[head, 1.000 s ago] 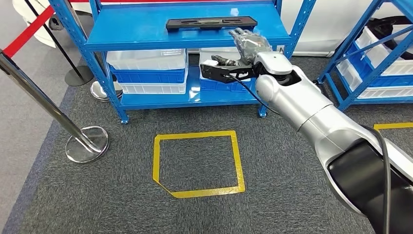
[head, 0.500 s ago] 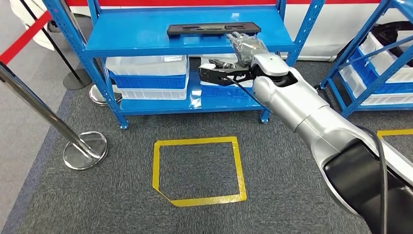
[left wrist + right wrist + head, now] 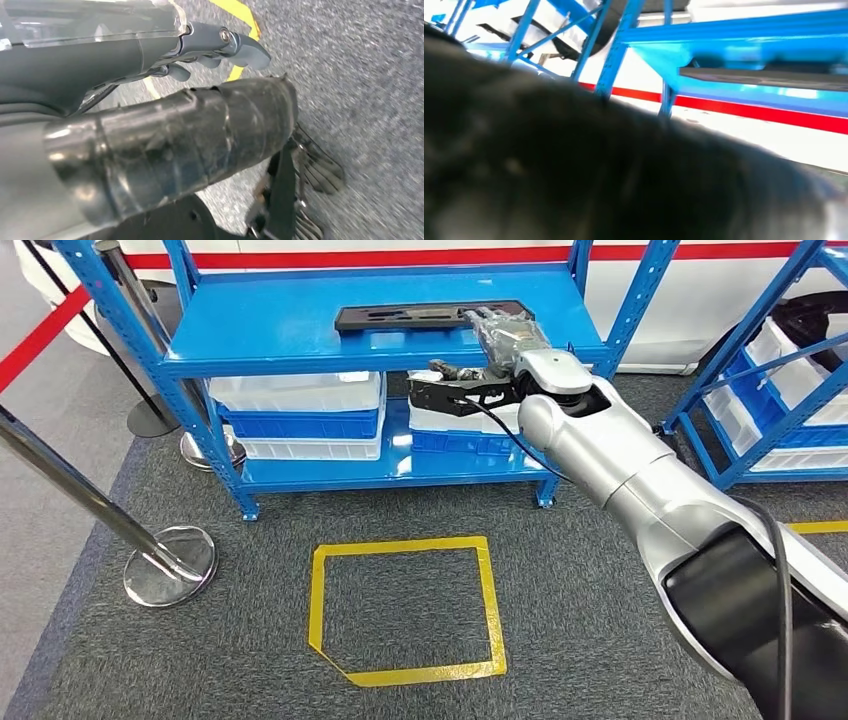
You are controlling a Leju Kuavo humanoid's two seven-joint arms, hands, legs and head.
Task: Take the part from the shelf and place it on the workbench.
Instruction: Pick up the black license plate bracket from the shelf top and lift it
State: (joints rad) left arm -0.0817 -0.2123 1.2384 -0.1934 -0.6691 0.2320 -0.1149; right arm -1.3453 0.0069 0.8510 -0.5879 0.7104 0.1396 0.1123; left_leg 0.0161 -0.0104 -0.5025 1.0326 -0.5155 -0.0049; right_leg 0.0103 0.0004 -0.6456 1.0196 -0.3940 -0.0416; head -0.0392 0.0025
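Observation:
The part point(image 3: 410, 317) is a long flat black piece lying across the top blue shelf point(image 3: 280, 330). In the head view my right hand point(image 3: 503, 336) reaches over the shelf's front edge, and its fingers point(image 3: 488, 322) are spread in the air near the part's right end without closing on it. The silver right arm point(image 3: 620, 460) stretches in from the lower right. In the left wrist view my left hand point(image 3: 220, 47) hangs above the carpet with loosely bent fingers and holds nothing. In the right wrist view a blurred dark hand cover point(image 3: 574, 170) sits in front of blue shelf beams.
White and blue bins point(image 3: 300, 405) sit on the lower shelf. A chrome stanchion point(image 3: 165, 565) and a red belt stand at the left. A yellow tape square point(image 3: 405, 605) marks the carpet. A second blue rack point(image 3: 780, 390) with bins stands at the right.
The view has shifted, so the shelf sits lower in view. My right hand has barely moved and is still near the part's right end.

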